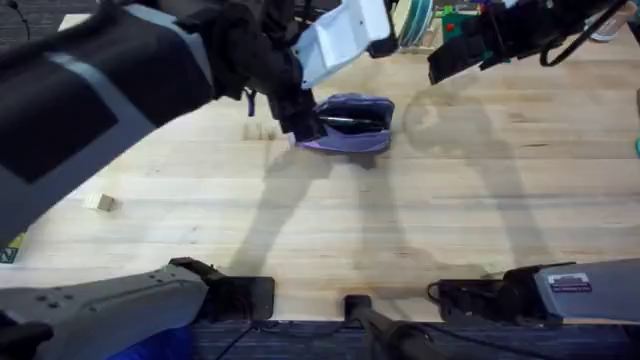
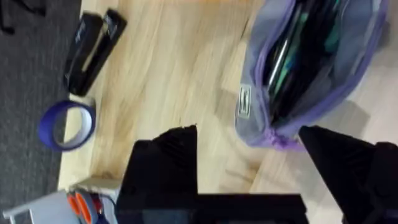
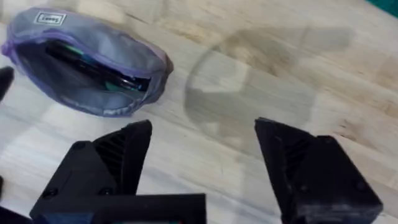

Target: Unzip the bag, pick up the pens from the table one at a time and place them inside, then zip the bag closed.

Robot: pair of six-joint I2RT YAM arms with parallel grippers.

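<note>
Overhead: one bag (image 1: 350, 124) is seen lying unzipped on the tabletop (image 1: 420, 220), mid-far. The left claw (image 1: 305, 128) is held at the bag's left end; no loose pens are seen on the wood.

Left wrist: left claw (image 2: 249, 146) fingers are spread apart, empty, just beside the bag (image 2: 311, 68) end. Dark slim shapes, probably the pens (image 2: 292, 56), are seen inside; a count cannot be made.

Right wrist: right claw (image 3: 202, 149) is held apart, empty, near the bag (image 3: 87, 62). Zipping is judged left.
</note>
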